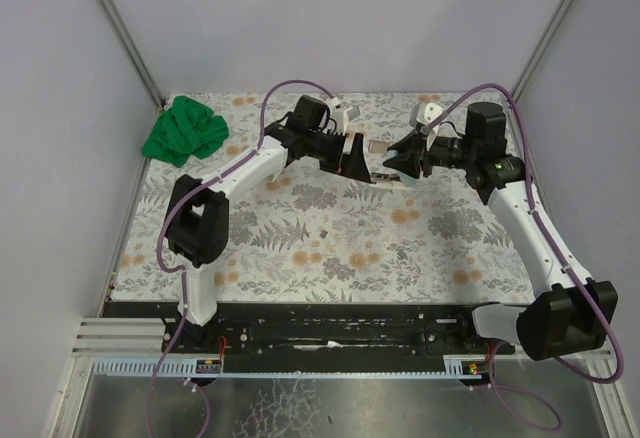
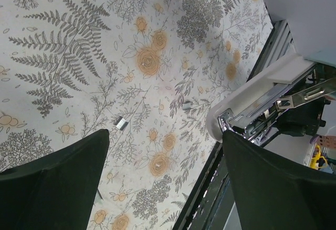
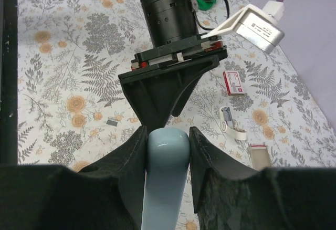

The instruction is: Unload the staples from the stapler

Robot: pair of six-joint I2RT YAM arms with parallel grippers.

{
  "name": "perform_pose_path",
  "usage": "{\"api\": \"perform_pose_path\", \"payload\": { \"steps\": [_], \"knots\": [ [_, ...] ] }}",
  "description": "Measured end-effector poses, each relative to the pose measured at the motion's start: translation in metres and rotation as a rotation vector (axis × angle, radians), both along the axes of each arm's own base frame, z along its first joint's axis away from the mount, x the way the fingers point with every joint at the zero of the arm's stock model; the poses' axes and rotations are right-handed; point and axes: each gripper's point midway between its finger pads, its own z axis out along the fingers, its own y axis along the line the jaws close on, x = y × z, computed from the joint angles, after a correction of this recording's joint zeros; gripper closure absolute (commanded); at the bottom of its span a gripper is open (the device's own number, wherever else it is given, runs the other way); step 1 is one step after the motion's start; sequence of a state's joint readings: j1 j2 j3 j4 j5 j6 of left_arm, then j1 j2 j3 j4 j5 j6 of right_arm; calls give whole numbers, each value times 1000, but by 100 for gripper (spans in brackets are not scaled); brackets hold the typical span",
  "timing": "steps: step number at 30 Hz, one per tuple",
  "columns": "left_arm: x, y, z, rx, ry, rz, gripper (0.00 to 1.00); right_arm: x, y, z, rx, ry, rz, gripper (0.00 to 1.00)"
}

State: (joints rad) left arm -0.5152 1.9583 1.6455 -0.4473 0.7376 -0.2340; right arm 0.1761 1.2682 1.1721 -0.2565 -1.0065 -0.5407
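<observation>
The left gripper has its jaws wide apart and holds nothing, above the floral surface. A short strip of staples lies loose on the surface beneath it. The right gripper is clamped on the pale blue stapler, raised just beside the left gripper.

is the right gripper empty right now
No, the right gripper is clamped on the pale blue stapler, which fills the gap between its jaws.
</observation>
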Motion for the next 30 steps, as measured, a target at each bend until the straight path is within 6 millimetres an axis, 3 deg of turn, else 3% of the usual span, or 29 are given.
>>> {"api": "perform_pose_path", "payload": {
  "steps": [8, 19, 24, 30],
  "knots": [
    [5, 11, -5, -16, 44, 26, 11, 7, -7, 0, 103, 81, -82, 100],
    [10, 17, -4, -47, 66, 45, 2, 16, -11, 25, 227, 92, -110, 100],
    [19, 29, 14, -93, 64, 72, 0, 12, -13, 15, 182, 78, -104, 100],
    [27, 31, 54, -194, 40, 74, 2, 13, -17, 6, 135, 45, -109, 100]
  ]
}}
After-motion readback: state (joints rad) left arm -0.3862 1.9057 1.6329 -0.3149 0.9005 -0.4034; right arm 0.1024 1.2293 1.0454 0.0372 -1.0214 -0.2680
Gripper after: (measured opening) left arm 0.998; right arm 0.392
